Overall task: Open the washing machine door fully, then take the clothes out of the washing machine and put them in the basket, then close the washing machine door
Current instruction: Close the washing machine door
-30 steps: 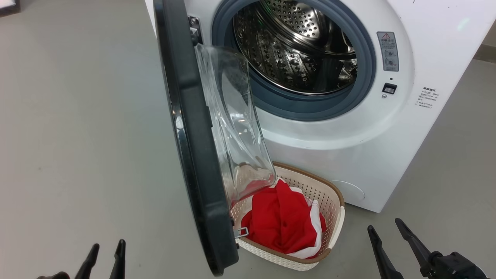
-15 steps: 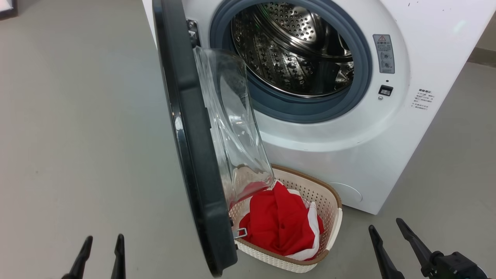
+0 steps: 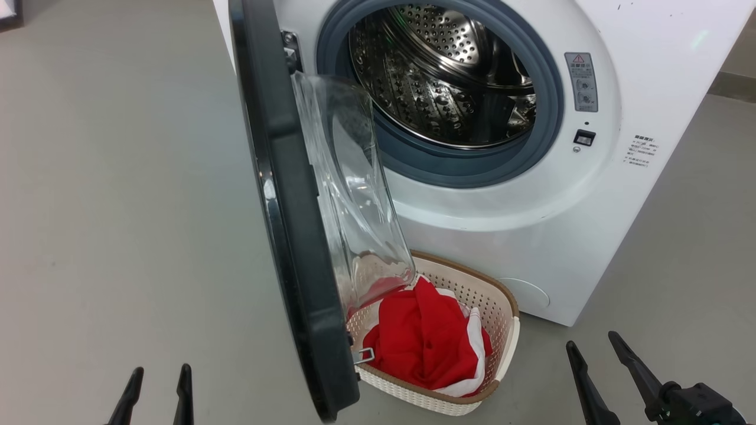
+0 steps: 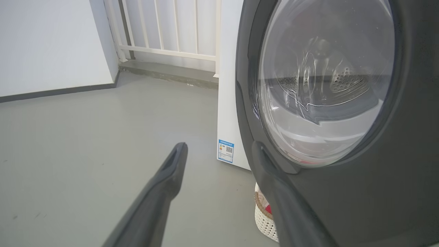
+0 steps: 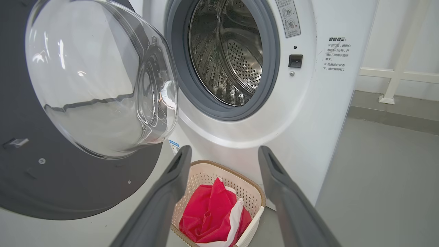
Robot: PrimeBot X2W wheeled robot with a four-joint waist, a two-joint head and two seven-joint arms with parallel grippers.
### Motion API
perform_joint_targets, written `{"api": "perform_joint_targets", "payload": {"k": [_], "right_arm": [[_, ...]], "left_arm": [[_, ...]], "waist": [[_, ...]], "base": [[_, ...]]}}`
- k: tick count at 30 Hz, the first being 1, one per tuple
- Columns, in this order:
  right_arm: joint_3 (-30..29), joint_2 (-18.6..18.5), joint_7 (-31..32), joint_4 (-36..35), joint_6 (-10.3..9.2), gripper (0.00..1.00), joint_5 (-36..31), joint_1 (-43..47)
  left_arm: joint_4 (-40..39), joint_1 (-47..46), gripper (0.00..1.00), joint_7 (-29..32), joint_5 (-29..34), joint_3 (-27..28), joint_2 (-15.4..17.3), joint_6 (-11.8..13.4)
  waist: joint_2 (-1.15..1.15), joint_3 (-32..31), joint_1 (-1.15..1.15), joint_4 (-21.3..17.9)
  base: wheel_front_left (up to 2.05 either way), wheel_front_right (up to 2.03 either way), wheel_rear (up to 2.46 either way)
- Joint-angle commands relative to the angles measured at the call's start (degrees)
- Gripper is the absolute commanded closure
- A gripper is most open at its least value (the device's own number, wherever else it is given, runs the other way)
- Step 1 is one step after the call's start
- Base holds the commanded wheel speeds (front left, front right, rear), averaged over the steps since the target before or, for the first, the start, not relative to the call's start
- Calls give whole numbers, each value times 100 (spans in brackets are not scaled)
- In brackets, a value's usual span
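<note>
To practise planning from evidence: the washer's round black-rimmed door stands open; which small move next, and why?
Probably press the open left gripper on the black-rimmed glass door from outside to shut it: the steel drum looks empty; the red clothes lie in the cream plastic basket.

A grey floor spreads across the frame's left; on it stand a white washer, upper right, and a cream basket just before its base, lower centre.

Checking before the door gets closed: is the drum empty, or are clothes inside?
Empty, as far as visible: the drum shows bare steel, and the red clothes lie in the basket.
</note>
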Motion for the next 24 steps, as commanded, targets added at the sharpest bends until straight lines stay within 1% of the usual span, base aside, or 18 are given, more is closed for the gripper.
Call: {"api": "perform_joint_targets", "payload": {"k": [1, 9, 10, 11, 12, 13, 14, 15, 18, 21, 24], "right_arm": [[109, -75, -37, -127, 1, 0, 8, -145], [99, -68, -37, -121, 1, 0, 4, -146], [97, -67, -37, -121, 1, 0, 4, -147], [95, -66, -37, -122, 1, 0, 4, -147], [94, -65, -37, -122, 1, 0, 4, -148], [93, -64, -37, -122, 1, 0, 5, -147], [92, -62, -37, -122, 1, 0, 6, -146], [94, -60, -37, -122, 1, 0, 5, -145], [94, -57, -37, -124, 1, 0, 5, -144], [90, -58, -37, -124, 1, 0, 2, -155], [92, -53, -37, -124, 1, 0, -1, -165]], "left_arm": [[-153, -90, 0, -70, 40, 195, 35, -32], [-174, -111, 0, -70, -12, 186, 32, -32], [-192, -119, 6, -70, -49, 188, 29, -32], [-205, -127, 27, -70, -106, 194, 26, -32], [-217, -133, 54, -70, -167, 182, 23, -32], [-227, -143, 76, -70, -241, 169, 20, -32], [-243, -163, 93, -70, -340, 164, 19, -32], [-254, -185, 100, -70, -465, 155, 19, -32], [-320, -291, 100, -70, -926, 161, 54, -32], [-398, -436, 100, -70, -1528, 159, 154, -32], [-460, -585, 100, -70, -2428, 200, 262, -32]], "waist": [[0, -3, 0, -10], [0, -7, 0, -20], [0, -8, 0, -22], [0, -9, 0, -23], [0, -9, 0, -25], [0, -11, 0, -26], [0, -11, 0, -28], [0, -11, 0, -31], [0, -5, 0, -33], [0, 14, 0, -40], [0, 23, 0, -59]], "base": [[0, 0, 0], [0, 0, 0], [0, 0, 0], [0, 0, 0], [0, 0, 0], [0, 0, 0], [0, 0, 0], [0, 0, 0], [0, 0, 0], [0, 0, 0], [0, 0, 0]]}}
